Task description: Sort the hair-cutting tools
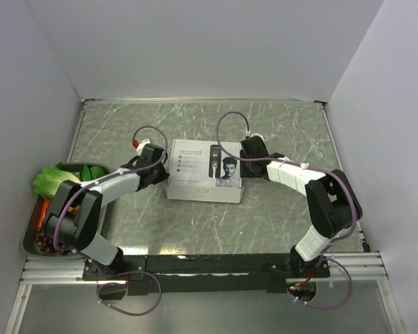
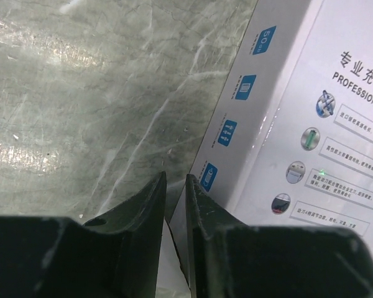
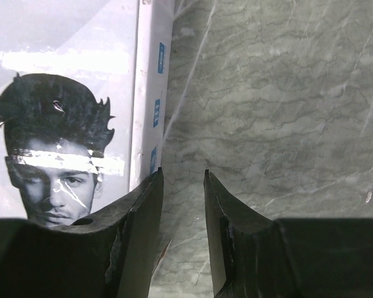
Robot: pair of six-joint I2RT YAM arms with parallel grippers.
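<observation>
Two narrow gaps: left gripper [image 2: 174, 180] slightly parted at the left edge of the closed white box [image 1: 191, 179], contact with it unclear; right gripper [image 3: 182, 175] slightly parted just beside the right edge, bare table [image 1: 279, 125] showing between its fingers. No sight of the hair-cutting tools; only a printed clipper picture [image 1: 214, 161] on the lid, mid-table.
</observation>
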